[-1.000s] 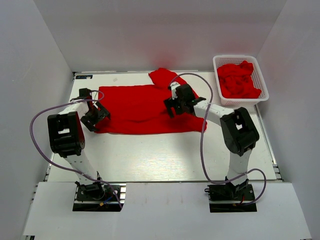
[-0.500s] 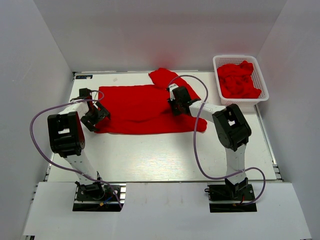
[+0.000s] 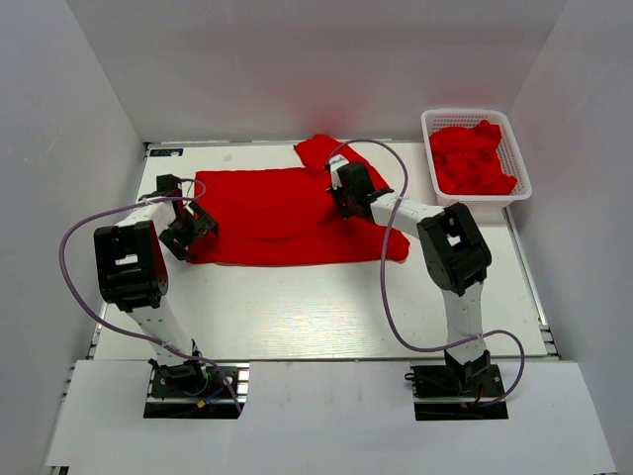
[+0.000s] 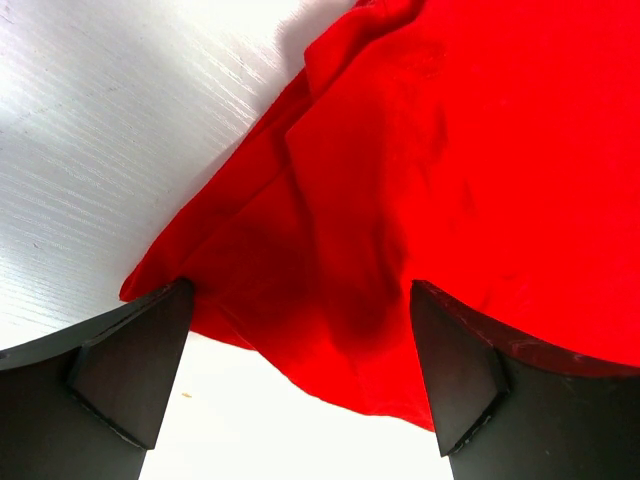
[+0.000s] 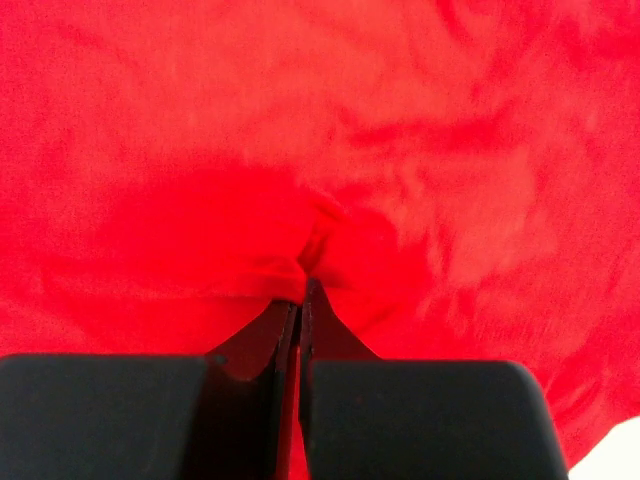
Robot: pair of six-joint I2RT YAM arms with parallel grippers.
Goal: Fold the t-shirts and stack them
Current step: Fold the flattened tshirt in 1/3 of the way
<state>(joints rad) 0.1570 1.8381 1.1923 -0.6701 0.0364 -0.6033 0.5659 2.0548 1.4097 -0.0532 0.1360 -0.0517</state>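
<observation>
The right hand (image 5: 302,292) pinches the spread bright red cloth t-shirt (image 3: 267,213), centre frame. The left hand (image 4: 300,300) gapes at its edge.

The spread t-shirt (image 3: 282,213) in the middle of the frame is plain bright red with no print, the same red as the crumpled t-shirts (image 3: 470,158) in the white mesh basket (image 3: 465,113) at the upper right. The table (image 3: 316,307) is white with faint wood-grain streaks, and the walls (image 3: 316,69) are pale grey-white. The left arm (image 3: 129,262) and right arm (image 3: 455,247) are black and white with lilac cables (image 3: 74,237), and the left gripper (image 4: 300,287) and right gripper (image 5: 302,290) are matt black.
</observation>
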